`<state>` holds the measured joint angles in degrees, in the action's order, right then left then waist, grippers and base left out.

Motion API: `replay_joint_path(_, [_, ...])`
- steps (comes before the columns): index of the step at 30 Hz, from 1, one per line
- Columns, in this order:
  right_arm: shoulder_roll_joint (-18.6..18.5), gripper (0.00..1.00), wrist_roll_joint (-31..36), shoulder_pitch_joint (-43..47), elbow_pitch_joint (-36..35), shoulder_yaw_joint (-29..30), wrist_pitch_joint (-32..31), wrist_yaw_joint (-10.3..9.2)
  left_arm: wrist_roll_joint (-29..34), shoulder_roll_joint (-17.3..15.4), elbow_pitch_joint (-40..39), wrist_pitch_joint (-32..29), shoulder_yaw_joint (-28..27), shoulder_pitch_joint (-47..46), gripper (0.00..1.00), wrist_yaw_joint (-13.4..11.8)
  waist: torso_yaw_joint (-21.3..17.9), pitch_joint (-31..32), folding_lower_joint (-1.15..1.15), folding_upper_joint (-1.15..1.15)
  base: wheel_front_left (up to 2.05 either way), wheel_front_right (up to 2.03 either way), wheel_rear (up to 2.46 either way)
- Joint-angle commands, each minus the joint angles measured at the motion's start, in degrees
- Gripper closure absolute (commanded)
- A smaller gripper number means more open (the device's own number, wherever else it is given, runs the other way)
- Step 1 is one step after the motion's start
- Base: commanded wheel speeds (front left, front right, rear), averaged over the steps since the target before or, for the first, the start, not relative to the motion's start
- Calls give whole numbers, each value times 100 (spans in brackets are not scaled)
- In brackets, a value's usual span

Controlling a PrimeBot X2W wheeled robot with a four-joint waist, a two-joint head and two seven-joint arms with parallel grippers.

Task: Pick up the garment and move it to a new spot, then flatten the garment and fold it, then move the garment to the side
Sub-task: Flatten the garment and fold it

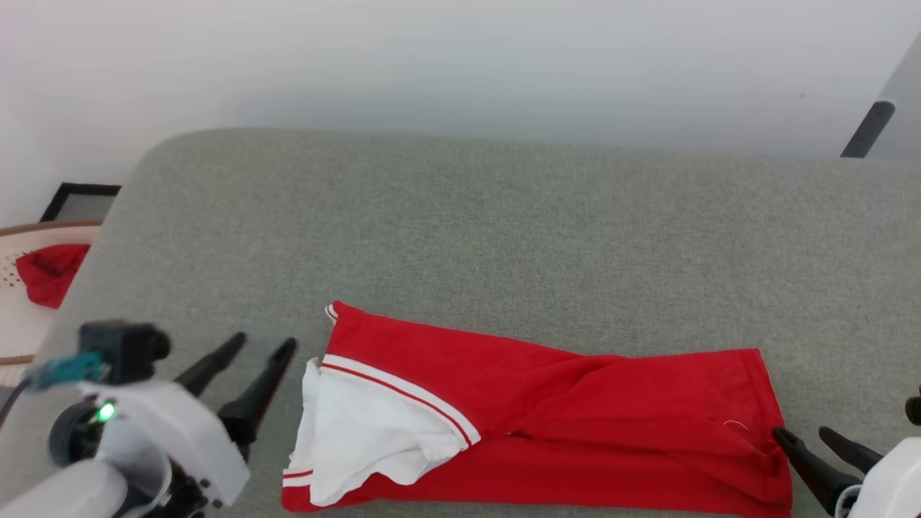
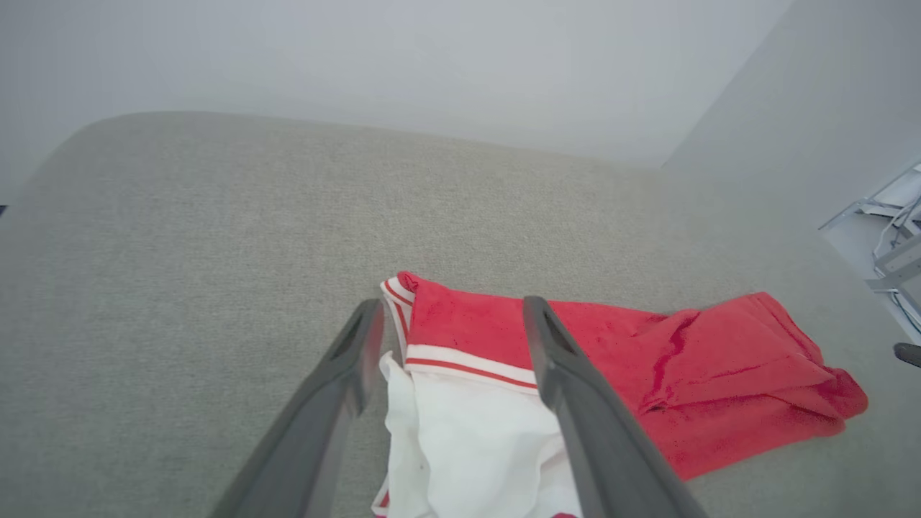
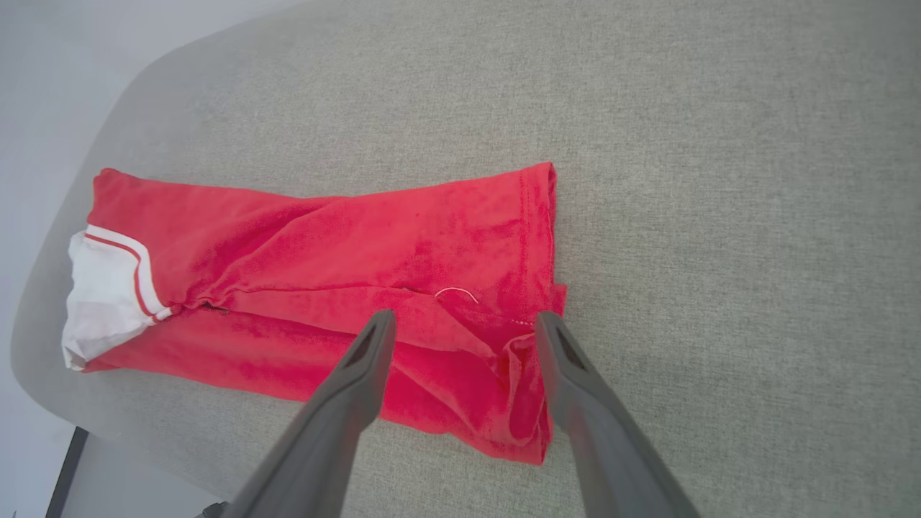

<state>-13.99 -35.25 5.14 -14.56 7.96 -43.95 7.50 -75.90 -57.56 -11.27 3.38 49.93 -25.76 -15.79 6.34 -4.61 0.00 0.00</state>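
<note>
Spread wide and empty, the left tool sits at the lower left of the head view, its two dark fingers pointing up and to the right. Beyond it, at the frame's left edge, a small plain red cloth lies off the grey fabric surface. Just right of the left tool's fingertips, and apart from them in that view, begins the garment: a long folded red strip running across the lower middle of the frame, its white sleeve with red-striped trim at the left end and its hem at the right. In the left wrist view the fingers frame that white sleeve at bottom centre; whether they touch it I cannot tell.

At the lower right of the head view the right tool is also spread, gripping nothing. Its left fingertip overlaps the middle of the garment's right hem edge in that view, hovering above the table. In the right wrist view the fingers straddle the hem's rumpled corner at bottom centre.
</note>
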Motion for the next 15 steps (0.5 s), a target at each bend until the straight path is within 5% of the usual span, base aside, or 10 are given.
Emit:
replay_joint_path(1, [51,0,43,84,32,91,-35,-2,89,11,74,403,-84,213,0,68,45,87,0,0,0,0,0])
replay_joint_path(7, [190,0,221,175,144,371,-243,-2,378,183,407,1141,-442,762,0,204,143,231,0,0,0,0,0])
replay_joint_path(15, [203,0,365,33,321,764,-512,-2,1555,1276,832,1180,-2298,1846,0,580,390,237,0,0,0,0,0])
